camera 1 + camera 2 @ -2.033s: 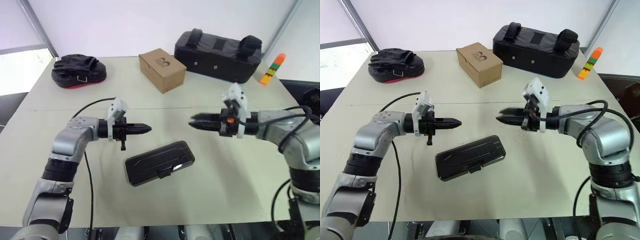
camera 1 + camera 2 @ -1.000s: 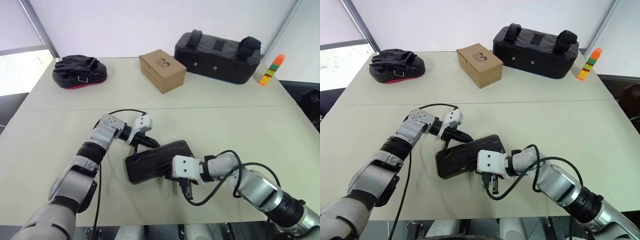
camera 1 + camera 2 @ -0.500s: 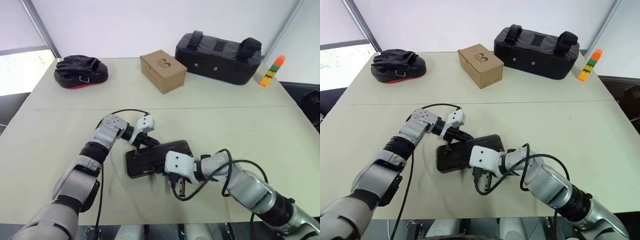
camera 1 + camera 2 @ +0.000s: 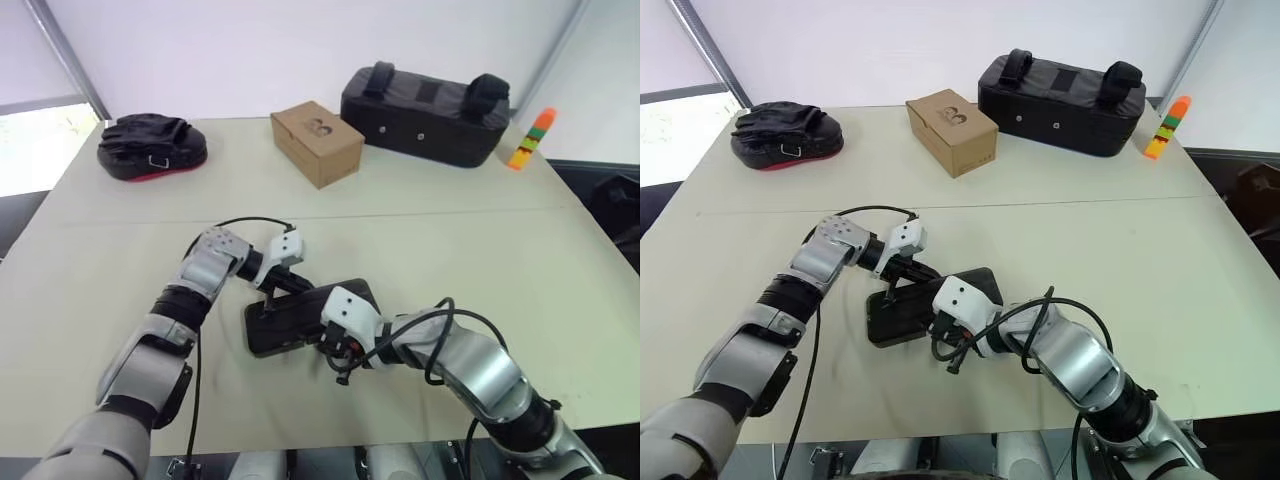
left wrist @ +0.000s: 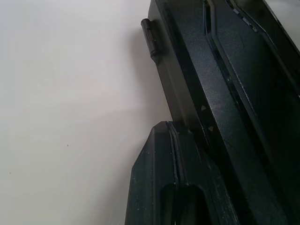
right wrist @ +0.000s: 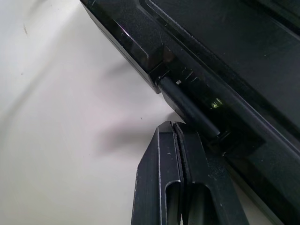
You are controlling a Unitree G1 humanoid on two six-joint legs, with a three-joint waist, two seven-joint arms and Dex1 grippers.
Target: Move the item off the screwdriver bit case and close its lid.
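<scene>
Two grippers work the case (image 4: pixel 300 314) from opposite long edges. The case lies flat on the tabletop (image 4: pixel 520 250), nearer the front edge than the back and slightly toward the left side, with its lid (image 4: pixel 902 312) down over the base and nothing resting on top of it.

The left gripper (image 4: pixel 290 284) has its fingers closed with nothing between them; its tip meets the far long edge of the case near its middle. In the left wrist view the closed fingers (image 5: pixel 164 187) sit against the case wall, just along from a small hinge pin. This placement most likely serves as a backstop, so the case cannot slide toward the back edge.

The right gripper (image 4: pixel 336 345) is likewise shut and empty. Its fingers (image 6: pixel 176 183) press at the near long edge, right by the latch tab (image 6: pixel 187 110) (the black bar along the rim). The probable purpose is to push the latch home against the resistance supplied by the other gripper.

Whether the latch has fully engaged cannot be determined.

Well apart along the back edge stand a cardboard box (image 4: pixel 317 142), a black bag (image 4: pixel 420 113), and a black pad (image 4: pixel 152 146) at the back left corner; a coloured block stack (image 4: pixel 530 138) stands at the back right corner.
</scene>
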